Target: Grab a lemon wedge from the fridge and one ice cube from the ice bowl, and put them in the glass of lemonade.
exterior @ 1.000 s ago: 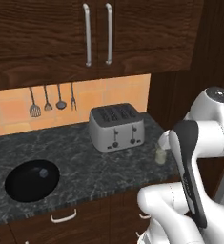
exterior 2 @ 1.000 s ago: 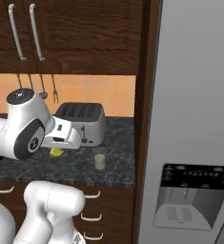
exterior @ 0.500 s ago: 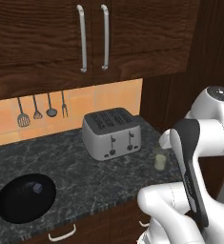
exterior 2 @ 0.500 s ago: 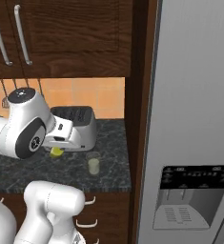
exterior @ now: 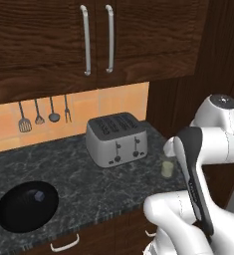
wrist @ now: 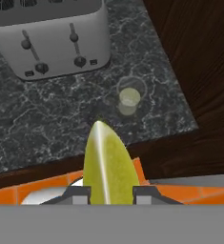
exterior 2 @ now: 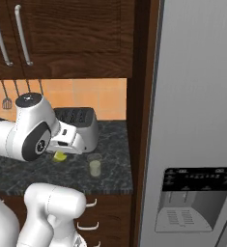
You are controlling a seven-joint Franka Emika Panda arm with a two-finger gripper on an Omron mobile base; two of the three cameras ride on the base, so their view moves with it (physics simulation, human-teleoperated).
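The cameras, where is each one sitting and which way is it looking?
Left base view: behind the arm on its left, looking down over the counter at the toaster and ice bowl; white arm at lower right.
Right base view: behind on the right, facing the fridge and counter; arm at lower left, gripper holding the lemon wedge.
Hand view: on the hand, looking down past the wedge at the glass of lemonade.
All three share toaster and glass.
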